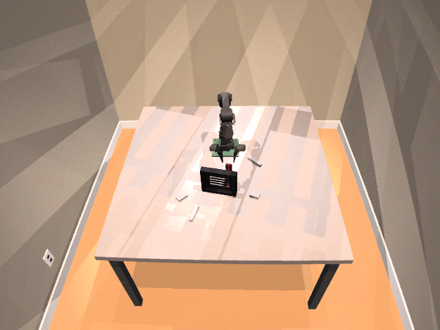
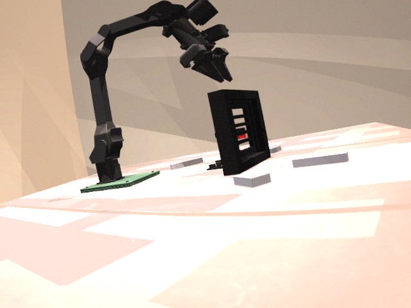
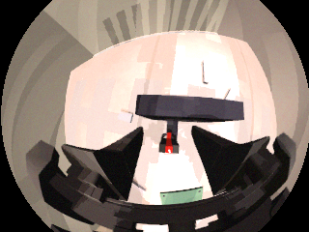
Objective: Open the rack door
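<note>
Our jaws [image 1: 228, 160] [image 2: 227, 80] stand apart, holding nothing, above the red-marked handle [image 1: 228, 166] [image 3: 169, 143] on the arm's side of the rack door's frame [image 1: 218, 171] [image 2: 223, 132] [image 3: 190, 107]; descending off-centre, we could knock a fingertip against that frame.

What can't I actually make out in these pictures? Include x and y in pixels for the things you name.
- Fine shape of the red-and-black handle [image 1: 228, 166] [image 3: 169, 143]: too small in the top view; the exterior view mostly hides it behind the black frame [image 1: 218, 171] [image 2: 220, 132] [image 3: 190, 107].
- Door slots, wrist view: hidden by the frame's top.
- Green base plate [image 1: 214, 153] [image 2: 140, 179] [image 3: 181, 195], wrist view: partly covered by the gripper [image 1: 228, 161] [image 2: 227, 81] [image 3: 168, 130].
- Table legs, exterior view: outside the picture.
</note>
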